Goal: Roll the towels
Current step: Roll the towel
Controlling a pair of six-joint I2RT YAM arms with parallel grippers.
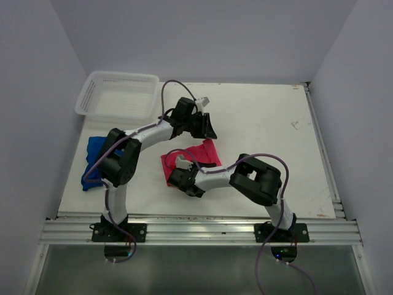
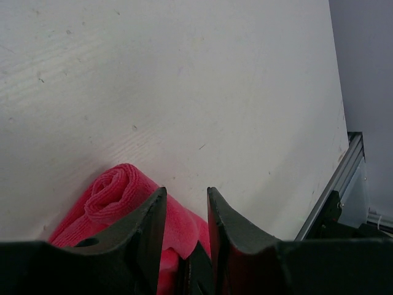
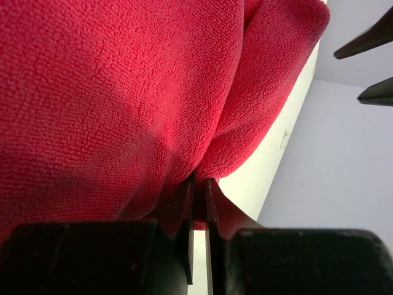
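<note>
Blue towel lies at table's 9 o'clock side, partly hidden by left arm; shape hard to make out. Pink towel lies mid-table, near corner covered by right gripper. Long axis approx. 8–2 o'clock, far edge rolled. Right jaws pinched tight on pink cloth. Left gripper is held w/ jaws slightly apart over far edge.

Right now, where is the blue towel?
In the top view, the blue towel lies by the left edge of the table, partly under the left arm, just nearer the bases than the white basket, left of the pink towel.
</note>
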